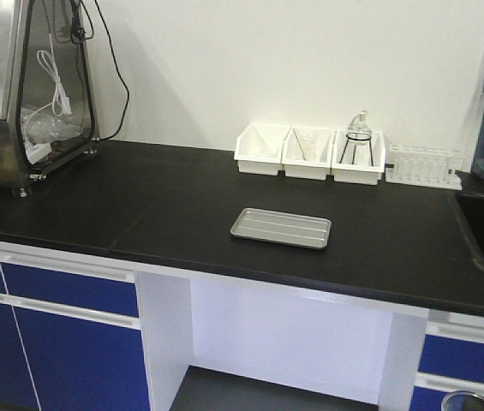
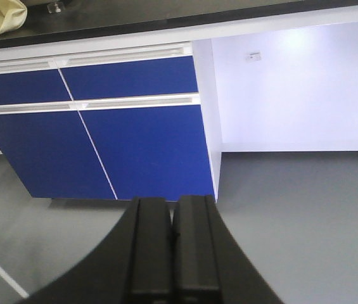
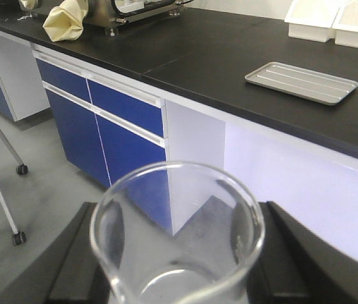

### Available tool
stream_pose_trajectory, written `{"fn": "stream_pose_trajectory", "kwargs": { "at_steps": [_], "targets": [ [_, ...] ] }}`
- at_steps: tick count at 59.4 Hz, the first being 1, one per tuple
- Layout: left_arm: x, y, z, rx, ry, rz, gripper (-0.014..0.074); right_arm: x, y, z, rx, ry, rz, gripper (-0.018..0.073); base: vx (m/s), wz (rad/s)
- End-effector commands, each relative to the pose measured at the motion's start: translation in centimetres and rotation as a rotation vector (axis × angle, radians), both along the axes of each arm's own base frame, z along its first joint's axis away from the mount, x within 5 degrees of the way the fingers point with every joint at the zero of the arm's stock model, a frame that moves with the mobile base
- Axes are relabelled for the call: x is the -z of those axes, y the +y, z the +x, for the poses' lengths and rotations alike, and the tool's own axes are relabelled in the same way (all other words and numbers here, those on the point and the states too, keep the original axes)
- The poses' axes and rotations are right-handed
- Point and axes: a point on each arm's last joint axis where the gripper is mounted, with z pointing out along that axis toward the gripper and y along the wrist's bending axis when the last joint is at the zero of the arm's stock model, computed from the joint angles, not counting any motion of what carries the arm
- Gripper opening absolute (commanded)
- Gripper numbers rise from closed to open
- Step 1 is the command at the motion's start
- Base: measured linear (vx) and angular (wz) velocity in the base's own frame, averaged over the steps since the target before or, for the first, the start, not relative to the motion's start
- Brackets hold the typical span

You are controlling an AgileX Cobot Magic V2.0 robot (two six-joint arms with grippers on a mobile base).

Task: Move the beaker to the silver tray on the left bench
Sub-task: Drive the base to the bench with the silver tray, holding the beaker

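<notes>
beaker [image 3: 177,235]: clear, upright, gripped | silver tray [image 1: 281,228]: empty, on left bench [image 1: 139,210]

Lab, black bench [image 1: 182,214], test-tube rack [image 1: 424,164], likely glovebox [image 1: 49,86]

Matte black left gripper [image 2: 172,206], two flat grooved fingers, matte black right gripper [image 3: 177,250], broad angular fingers

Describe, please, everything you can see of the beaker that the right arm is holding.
The beaker is clear glass, cylindrical, with a thickened round rim, and it looks empty. It seems upright, its open mouth toward the wrist camera, clamped between the two black fingers of the right gripper, one on each side. It hangs over the grey floor in front of the left bench, short of the silver tray. Its lower part is cut off by the frame.
</notes>
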Motion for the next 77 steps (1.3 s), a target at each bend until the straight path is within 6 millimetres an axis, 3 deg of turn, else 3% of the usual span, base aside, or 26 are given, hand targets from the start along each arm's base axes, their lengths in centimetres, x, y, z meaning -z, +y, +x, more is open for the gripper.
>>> {"fn": "stream_pose_trajectory", "kwargs": {
  "at_steps": [1,77],
  "targets": [
    [-0.09,-0.12,0.2,0.012,-0.07,-0.008,0.0001,-1.74,0.21,0.11,-0.017,-0.098,0.045,-0.0011,0.28,0.1],
    [-0.09,-0.12,0.2,0.012,-0.07,-0.008,0.0001,-1.74,0.21,0.11,-0.017,-0.098,0.045,-0.0011,0.34,-0.07]
  ]
}}
